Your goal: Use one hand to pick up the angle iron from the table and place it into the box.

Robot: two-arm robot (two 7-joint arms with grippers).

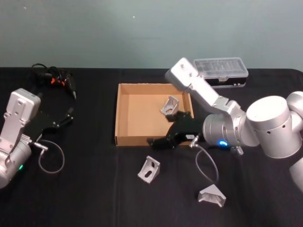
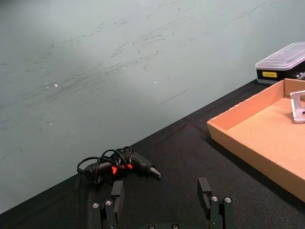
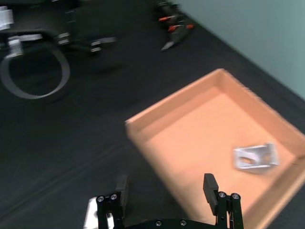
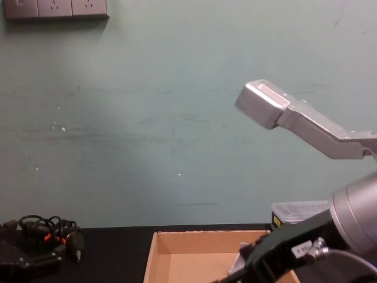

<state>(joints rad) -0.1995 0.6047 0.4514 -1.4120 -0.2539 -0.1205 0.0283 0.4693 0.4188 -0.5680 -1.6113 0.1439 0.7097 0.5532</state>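
The right claw [image 1: 161, 128] hangs over the front right corner of the box [image 1: 142, 140], fingers spread wide, nothing between them. One angle iron [image 1: 170, 105] lies inside the box by its far right side. A second angle iron [image 1: 149, 169] and a third angle iron [image 1: 212, 195] sit on the black surface [image 1: 85, 189] in front. The left claw [image 1: 66, 118] sits far left, fingers apart too.

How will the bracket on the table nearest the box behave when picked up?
The bracket looks like stiff metal, so it probably will not bend. Its smooth faces may slip. Its flat sides should stop rolling.
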